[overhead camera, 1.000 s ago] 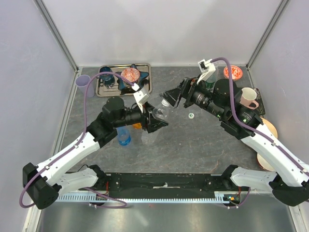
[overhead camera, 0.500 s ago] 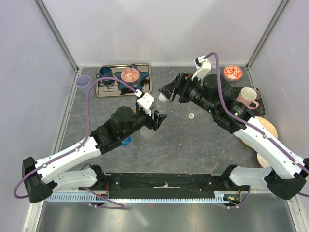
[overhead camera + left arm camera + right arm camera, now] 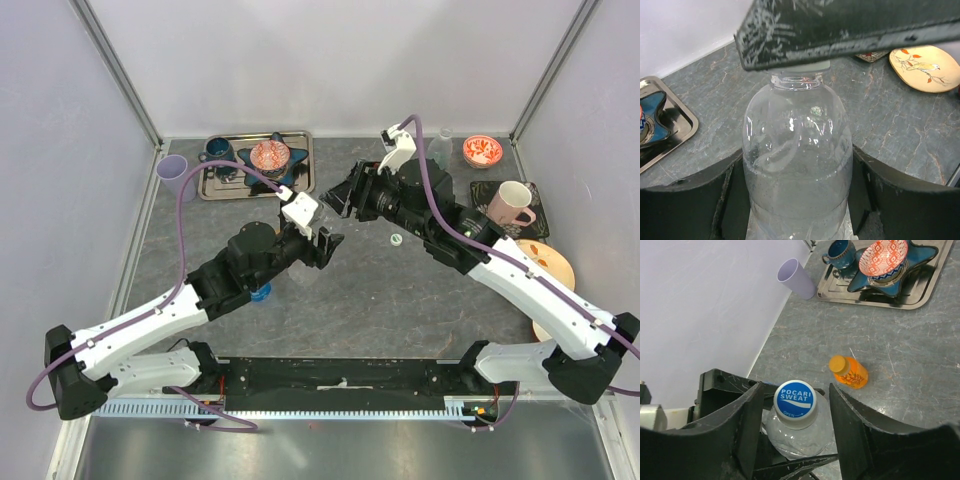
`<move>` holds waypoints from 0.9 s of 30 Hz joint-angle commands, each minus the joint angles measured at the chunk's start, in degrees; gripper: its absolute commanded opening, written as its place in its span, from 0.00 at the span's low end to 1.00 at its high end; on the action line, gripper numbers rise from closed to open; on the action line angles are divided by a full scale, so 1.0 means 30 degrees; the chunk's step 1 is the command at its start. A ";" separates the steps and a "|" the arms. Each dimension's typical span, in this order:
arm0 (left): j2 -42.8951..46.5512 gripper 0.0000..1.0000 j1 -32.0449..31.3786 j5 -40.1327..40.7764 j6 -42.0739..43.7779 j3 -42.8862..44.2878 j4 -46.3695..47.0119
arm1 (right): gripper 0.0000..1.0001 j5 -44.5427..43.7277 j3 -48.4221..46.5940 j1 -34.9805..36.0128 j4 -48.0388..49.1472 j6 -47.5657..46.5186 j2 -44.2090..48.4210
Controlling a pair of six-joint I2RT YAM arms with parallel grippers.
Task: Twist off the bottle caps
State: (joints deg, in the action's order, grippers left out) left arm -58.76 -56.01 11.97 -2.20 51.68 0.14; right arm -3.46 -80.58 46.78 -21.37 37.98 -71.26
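Step in hand: cap approach. Left gripper (image 3: 797, 172) clamped the clear bottle (image 3: 796, 145) at lower centre. Right gripper (image 3: 796, 410) spread, straddling the white-and-blue cap (image 3: 795, 399) at lower centre, apparently not touching. Next, probably: close on cap, twist.

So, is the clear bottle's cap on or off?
On: the white-and-blue cap sits atop the clear bottle, between the open jaws of the right gripper.

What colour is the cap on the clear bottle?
The cap is blue on top, white-rimmed; best in right wrist view.
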 commanded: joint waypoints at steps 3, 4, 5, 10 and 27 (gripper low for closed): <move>0.0486 0.49 -0.0139 0.0377 0.0703 0.0059 0.1242 | 0.55 -0.0164 0.0402 0.0137 0.0910 0.0203 0.0112; 0.0515 0.49 -0.0139 0.0347 0.0703 0.0029 0.1300 | 0.54 -0.0251 0.0490 0.0167 0.1027 0.0319 0.0228; 0.0428 0.49 -0.0139 0.0318 0.0703 0.0000 0.1300 | 0.53 -0.0280 0.0607 0.0167 0.1202 0.0349 0.0316; 0.0428 0.49 -0.0139 0.0171 0.0674 -0.0059 0.1300 | 0.65 -0.0602 0.0931 0.0254 0.1496 0.0408 0.0609; 0.0310 0.49 -0.0139 -0.0005 0.0527 -0.0147 0.1271 | 0.49 -0.0838 0.1633 0.0284 0.2141 0.0437 0.0991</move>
State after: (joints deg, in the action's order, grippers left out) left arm -58.46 -56.03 11.86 -2.13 51.16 0.56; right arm -6.28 -76.93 47.42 -17.06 39.00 -69.21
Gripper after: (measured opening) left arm 0.700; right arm 0.539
